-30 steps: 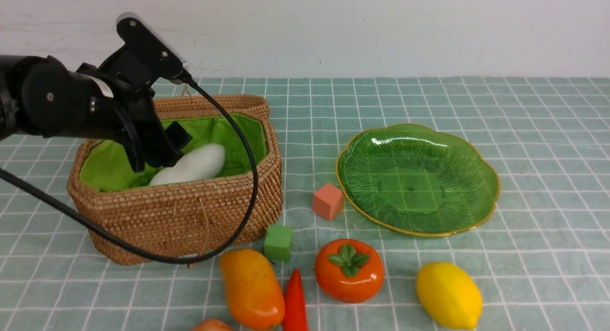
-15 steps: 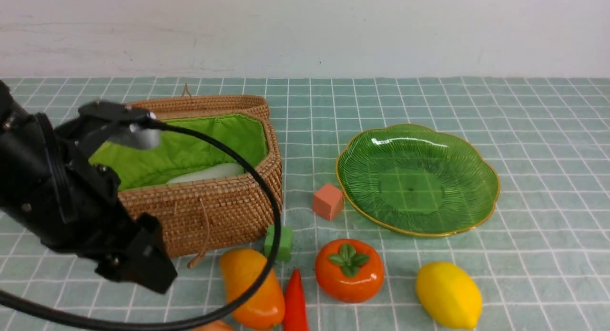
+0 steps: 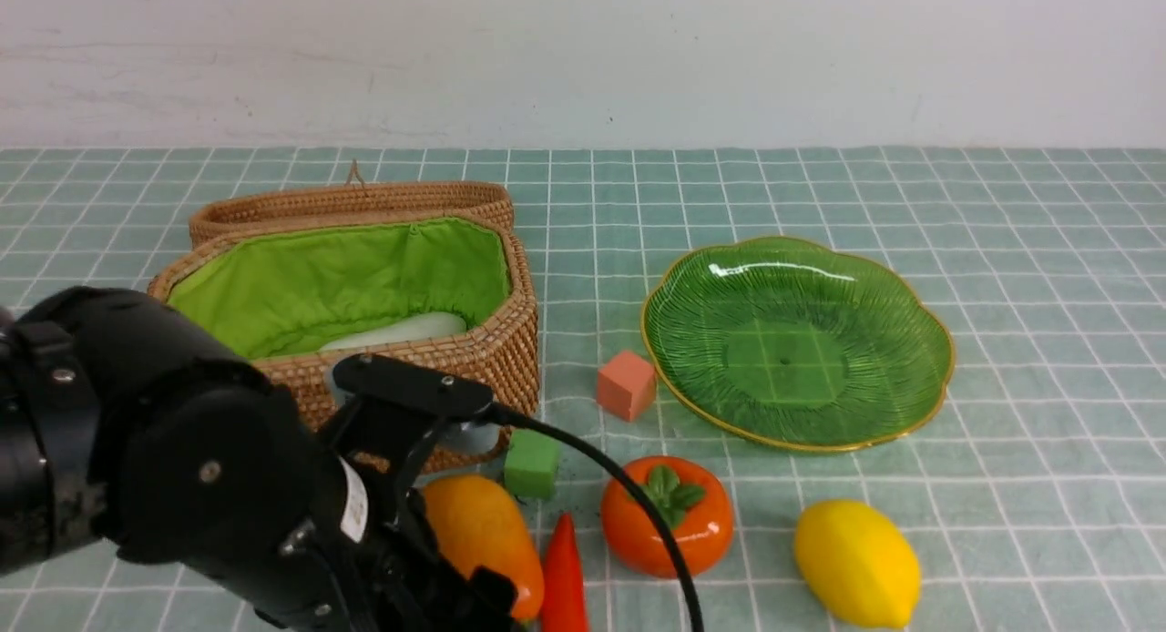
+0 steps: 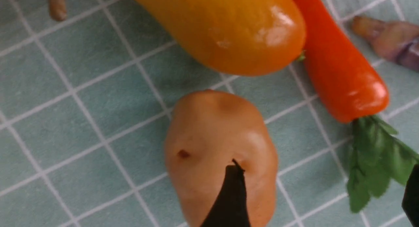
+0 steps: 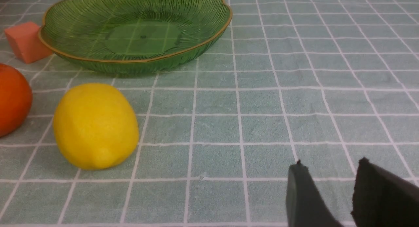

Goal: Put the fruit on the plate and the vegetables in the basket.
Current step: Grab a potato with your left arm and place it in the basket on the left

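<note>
Potato: oval, light-brown, glossy toy vegetable (image 4: 219,155) with one small dark spot. It lies on the checked green cloth (image 4: 65,122) just beside the blunt end of the oblong orange-yellow mango (image 4: 222,27), not touching it. The slim red carrot (image 4: 340,66) lies near. In the front view this group sits at 6 o'clock from the tan woven wicker basket (image 3: 455,377), which holds the long white radish (image 3: 401,330). The green ribbed glass plate (image 3: 792,341), at 3 o'clock from the basket, is bare.

Step in hand, as judged: approach to pick the potato. Over it the left gripper (image 4: 322,174) hangs empty, jaws spread wide. The next move calls for centring the jaws on the rounded body, descending clear of the mango, then closing. The right gripper (image 5: 330,163) stands part-open and empty.
</note>
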